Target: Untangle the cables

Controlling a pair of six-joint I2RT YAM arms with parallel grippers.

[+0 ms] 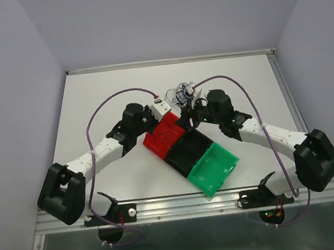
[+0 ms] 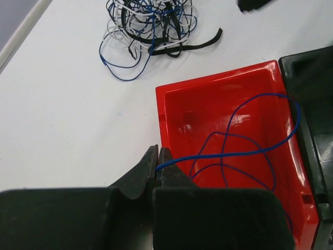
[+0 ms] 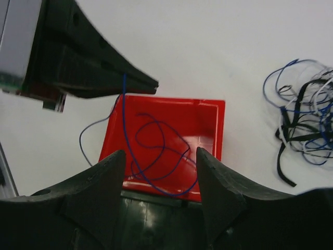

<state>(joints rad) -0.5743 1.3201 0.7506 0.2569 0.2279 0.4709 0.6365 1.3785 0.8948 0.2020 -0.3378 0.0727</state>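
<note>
A tangle of thin black, white and blue cables (image 2: 148, 26) lies on the white table beyond the red bin (image 2: 208, 80); it also shows in the right wrist view (image 3: 307, 120) and the top view (image 1: 182, 90). My left gripper (image 2: 157, 159) is shut partway along a single blue cable (image 2: 220, 155), whose loops lie inside the red bin. In the right wrist view this cable (image 3: 123, 112) hangs from the left gripper (image 3: 148, 83) into the red bin (image 3: 219, 130). My right gripper (image 3: 160, 161) is open and empty above the bin's far edge.
A black bin (image 1: 187, 149) and a green bin (image 1: 214, 166) stand in a row next to the red bin (image 1: 159, 139). Both grippers, the left (image 1: 165, 114) and the right (image 1: 187, 118), are close together over the red bin. The mauve arm hoses arch above.
</note>
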